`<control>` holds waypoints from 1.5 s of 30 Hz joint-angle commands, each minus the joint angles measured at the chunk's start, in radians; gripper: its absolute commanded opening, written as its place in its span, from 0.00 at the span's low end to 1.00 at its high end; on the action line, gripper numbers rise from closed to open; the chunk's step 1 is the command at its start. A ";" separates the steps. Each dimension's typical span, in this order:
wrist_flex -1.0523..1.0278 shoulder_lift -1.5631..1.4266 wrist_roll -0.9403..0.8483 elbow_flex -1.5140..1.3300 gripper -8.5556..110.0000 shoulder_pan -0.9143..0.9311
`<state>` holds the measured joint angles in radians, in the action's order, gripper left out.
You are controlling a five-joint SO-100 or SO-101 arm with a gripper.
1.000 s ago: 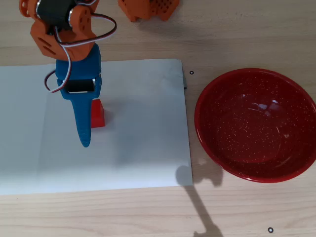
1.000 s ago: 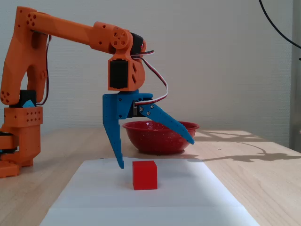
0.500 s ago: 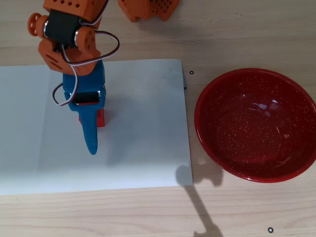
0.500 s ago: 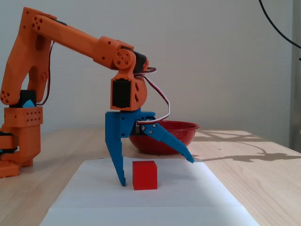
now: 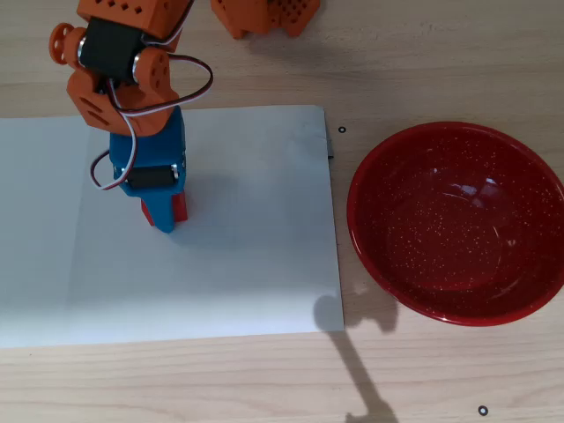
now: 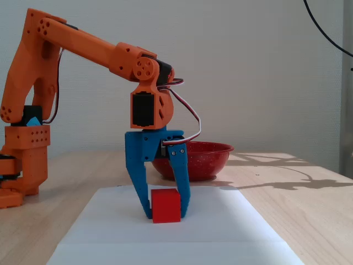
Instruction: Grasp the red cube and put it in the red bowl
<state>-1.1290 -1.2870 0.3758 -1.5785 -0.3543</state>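
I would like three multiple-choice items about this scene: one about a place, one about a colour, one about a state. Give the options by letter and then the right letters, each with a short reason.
1. What does the red cube stand on?
A. the white paper sheet
B. the bare wooden table
C. the inside of the red bowl

2. What colour are the fingers of the pincer?
A. orange
B. blue
C. black

3. How does the pincer stand to the cube?
A. wide open above it
B. shut on it, one finger on each side
C. shut and away from it

Answers:
1. A, since the fixed view shows the cube resting on the sheet, while the red bowl is empty on the wooden table.
2. B, since both fingers are blue below the orange arm.
3. B, since in the fixed view the fingers press the cube's two sides.
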 commanded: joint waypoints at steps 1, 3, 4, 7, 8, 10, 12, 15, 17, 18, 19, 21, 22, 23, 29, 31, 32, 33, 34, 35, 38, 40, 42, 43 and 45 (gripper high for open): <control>-0.021 -0.043 0.005 0.104 0.09 -0.017; -0.061 -0.057 -0.008 0.127 0.08 -0.017; -0.089 -0.067 -0.014 0.141 0.08 -0.017; -0.199 -0.114 -0.037 0.204 0.08 -0.005; -0.244 -0.132 -0.043 0.229 0.08 0.002; -0.341 -0.169 -0.060 0.295 0.08 0.015; -0.433 -0.207 -0.083 0.364 0.08 0.037; -0.569 -0.265 -0.110 0.468 0.08 0.080; -0.640 -0.302 -0.132 0.529 0.08 0.115; -0.664 -0.321 -0.146 0.554 0.08 0.137; -0.681 -0.339 -0.156 0.574 0.08 0.161; -0.699 -0.373 -0.186 0.601 0.08 0.210; -0.701 -0.390 -0.198 0.606 0.08 0.238; -0.699 -0.405 -0.212 0.606 0.08 0.265; -0.664 -0.465 -0.328 0.600 0.08 0.466; -0.624 -0.469 -0.374 0.591 0.08 0.540; -0.597 -0.469 -0.394 0.583 0.08 0.577; -0.568 -0.469 -0.413 0.575 0.08 0.611; -0.537 -0.468 -0.430 0.568 0.08 0.643; -0.502 -0.466 -0.445 0.557 0.08 0.675; -0.403 -0.463 -0.485 0.520 0.08 0.753; -0.344 -0.459 -0.505 0.491 0.08 0.796; -0.284 -0.453 -0.520 0.457 0.08 0.833; -0.255 -0.449 -0.529 0.439 0.08 0.848; -0.195 -0.445 -0.535 0.393 0.08 0.874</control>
<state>-1.3852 -1.6291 -0.1350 -1.2318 0.4893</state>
